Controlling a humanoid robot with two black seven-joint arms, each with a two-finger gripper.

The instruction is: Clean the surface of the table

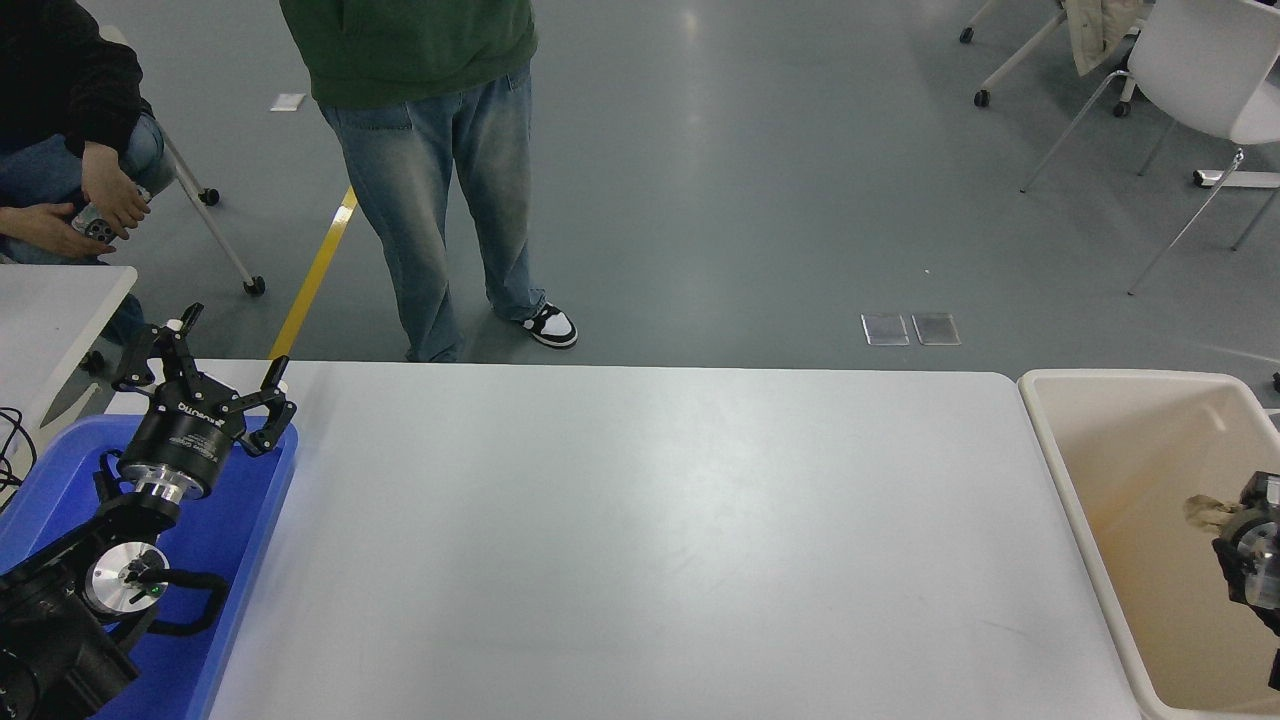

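Note:
The table surface [640, 540] is a wide white-grey top filling the middle of the head view, with nothing lying on it. My right gripper [1226, 528] reaches in from the right edge over the beige bin [1060, 450], shut on a small crumpled beige scrap [1204, 512] that sticks out of its tip inside the bin. Only the end of that arm shows. My left gripper [222, 372] is parked at the lower left above a blue tray [262, 545], its fingers spread open and holding nothing.
A person in a green top and jeans [440, 190] stands at the table's far edge on the left. A second person [70, 150] sits at the far left holding a phone. A smaller white table's corner [60, 310] shows at left, and white chairs [1200, 70] stand far right.

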